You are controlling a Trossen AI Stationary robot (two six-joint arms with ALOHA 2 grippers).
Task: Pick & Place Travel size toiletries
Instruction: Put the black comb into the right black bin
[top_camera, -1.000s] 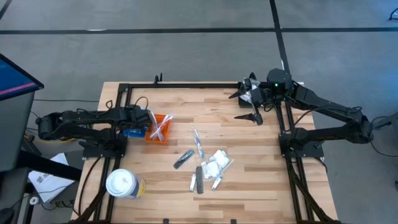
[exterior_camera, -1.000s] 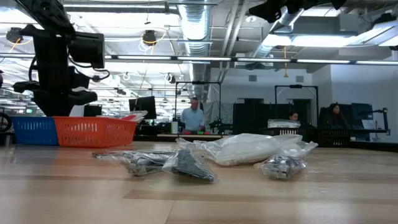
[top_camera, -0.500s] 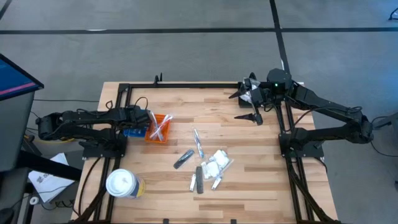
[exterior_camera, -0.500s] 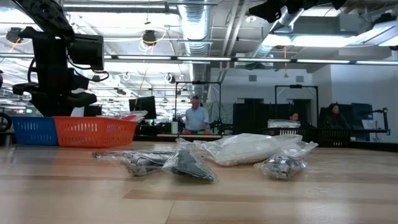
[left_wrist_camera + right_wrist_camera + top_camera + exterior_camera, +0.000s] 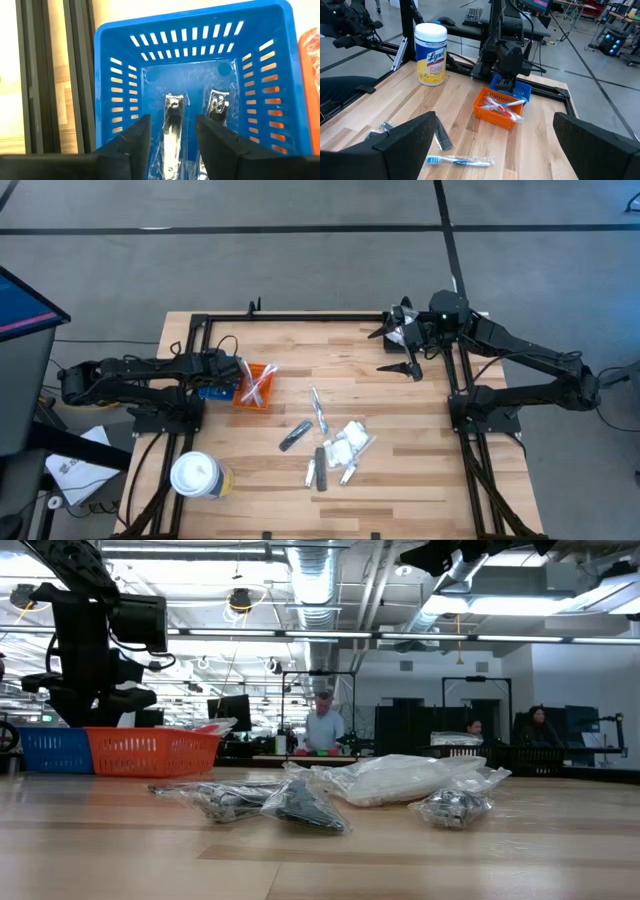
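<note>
Left pincer [image 5: 170, 132] hangs open over the blue tray [image 5: 120, 100], so you've likely just dropped the packet [image 5: 172, 125] lying inside. Right pincer [image 5: 490, 145] waits parted, empty. Remaining toiletries [image 5: 345, 442] sit mid-worktop [image 5: 400, 420], awaiting pickup.

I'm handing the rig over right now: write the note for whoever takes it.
Left gripper: open, over the blue tray; two packaged nail clippers lie inside.
Right gripper: open, waiting at the table's far right corner.
Done: nail clippers in the blue tray, toothbrushes in the orange tray.
Left: packets, toothbrushes and dark sticks loose mid-table.
</note>
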